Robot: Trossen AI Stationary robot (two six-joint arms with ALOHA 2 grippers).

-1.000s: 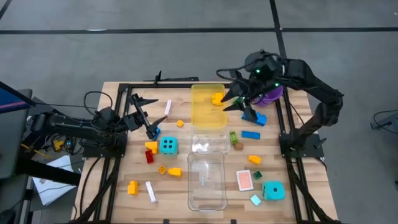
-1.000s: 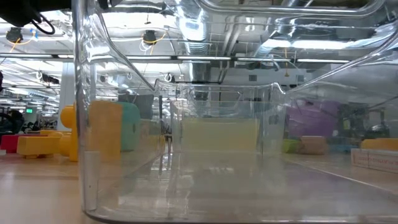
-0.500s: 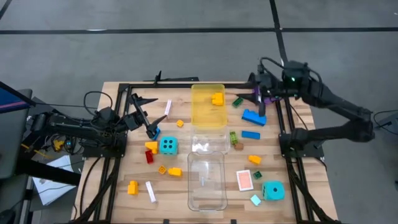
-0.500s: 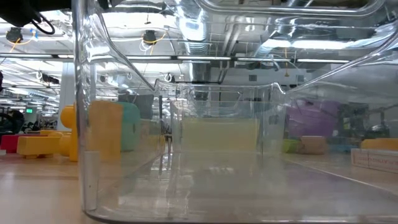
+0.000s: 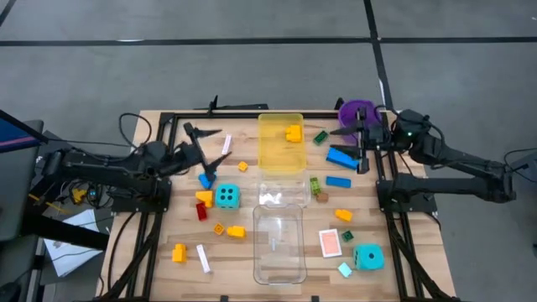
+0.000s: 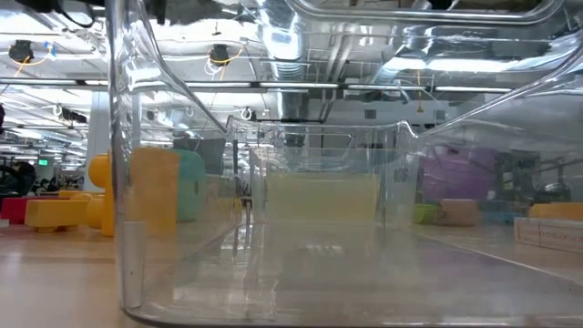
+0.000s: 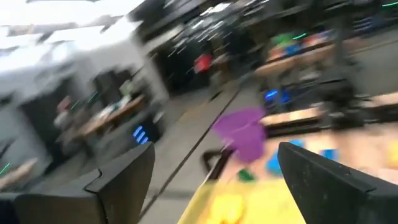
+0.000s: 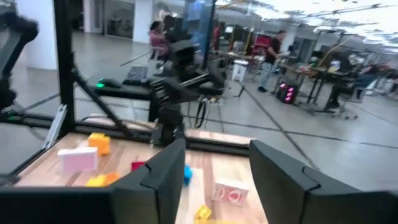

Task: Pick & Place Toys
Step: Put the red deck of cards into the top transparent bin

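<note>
The right tool [image 5: 359, 147] hangs open and empty near the blue brick [image 5: 340, 156]; the left tool [image 5: 205, 144], open too, moves above the counter [image 5: 159, 268].

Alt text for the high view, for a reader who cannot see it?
Toy bricks, two cyan dice and a pink card lie scattered around three trays down the table's middle. Left pincer and right pincer hover open, empty, over opposite edges.

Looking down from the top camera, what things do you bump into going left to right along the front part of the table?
Yellow brick → white piece → clear tray → pink card → cyan dice.
</note>
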